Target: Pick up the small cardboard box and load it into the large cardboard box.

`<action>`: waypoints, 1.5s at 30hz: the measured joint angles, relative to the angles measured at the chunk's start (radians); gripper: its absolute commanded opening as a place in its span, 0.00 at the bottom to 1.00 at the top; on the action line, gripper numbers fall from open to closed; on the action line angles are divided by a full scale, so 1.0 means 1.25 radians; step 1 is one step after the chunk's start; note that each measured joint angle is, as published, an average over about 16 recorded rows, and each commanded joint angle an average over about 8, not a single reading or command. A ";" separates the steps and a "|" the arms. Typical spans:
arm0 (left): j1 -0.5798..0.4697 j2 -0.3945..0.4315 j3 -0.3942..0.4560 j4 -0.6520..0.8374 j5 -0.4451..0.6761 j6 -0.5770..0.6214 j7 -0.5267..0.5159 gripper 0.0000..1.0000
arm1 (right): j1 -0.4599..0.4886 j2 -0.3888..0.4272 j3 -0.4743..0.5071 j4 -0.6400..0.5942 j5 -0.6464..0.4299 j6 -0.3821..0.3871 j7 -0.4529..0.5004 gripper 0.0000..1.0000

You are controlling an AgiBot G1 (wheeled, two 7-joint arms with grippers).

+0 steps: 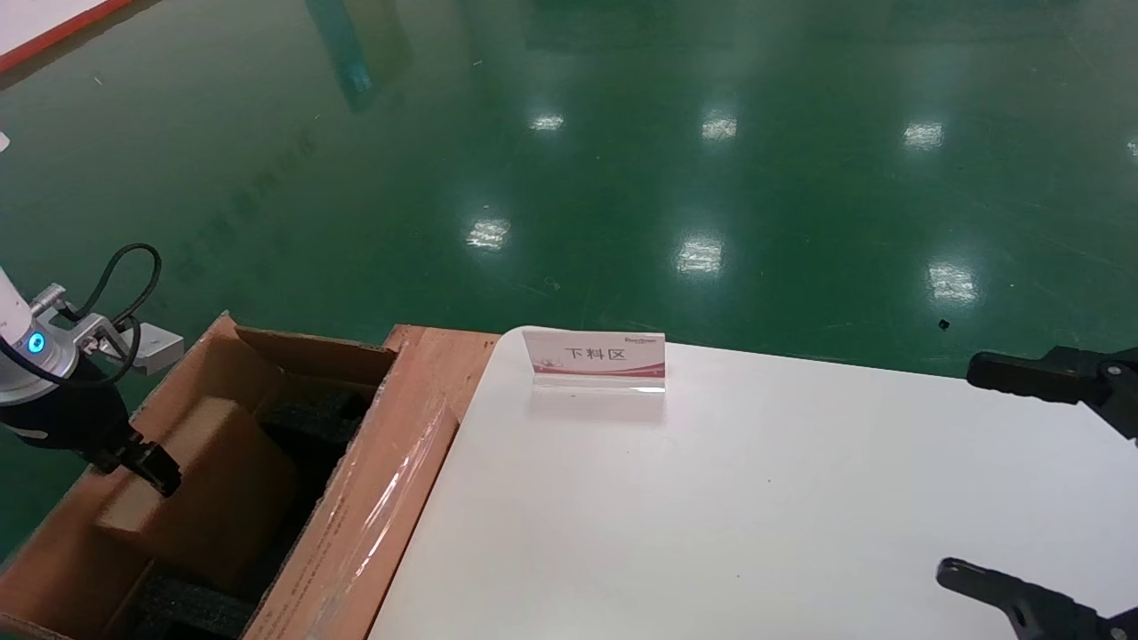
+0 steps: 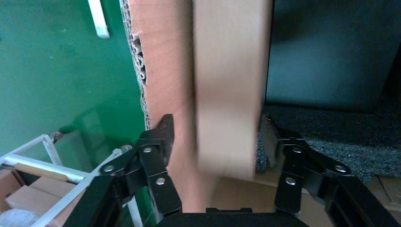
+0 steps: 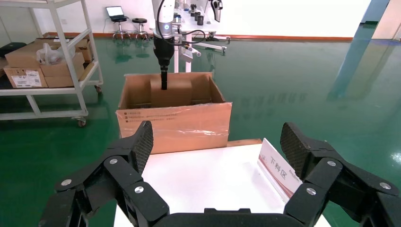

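Note:
The small cardboard box, plain pinkish-brown, stands tilted inside the large cardboard box, against its outer wall and over black foam. My left gripper is at the small box's upper outer edge. In the left wrist view the fingers straddle the small box with gaps on both sides, so my left gripper is open. My right gripper hangs open and empty over the table's right edge. The right wrist view shows my right gripper, the large box and the small box.
A white table stands right of the carton, with an upright sign card near its far edge. The carton's taped flap leans along the table's left side. Green floor lies around. A shelf cart with boxes stands beyond.

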 measured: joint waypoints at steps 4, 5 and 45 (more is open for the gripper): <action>-0.002 0.001 -0.001 -0.005 0.001 -0.001 0.005 1.00 | 0.000 0.000 0.000 0.000 0.000 0.000 0.000 1.00; -0.003 0.001 -0.001 -0.008 0.001 -0.001 0.007 1.00 | 0.000 0.000 0.000 0.000 0.000 0.000 0.000 1.00; -0.197 -0.231 -0.264 -0.460 -0.150 -0.074 0.289 1.00 | 0.000 0.000 -0.001 -0.001 0.001 0.000 -0.001 1.00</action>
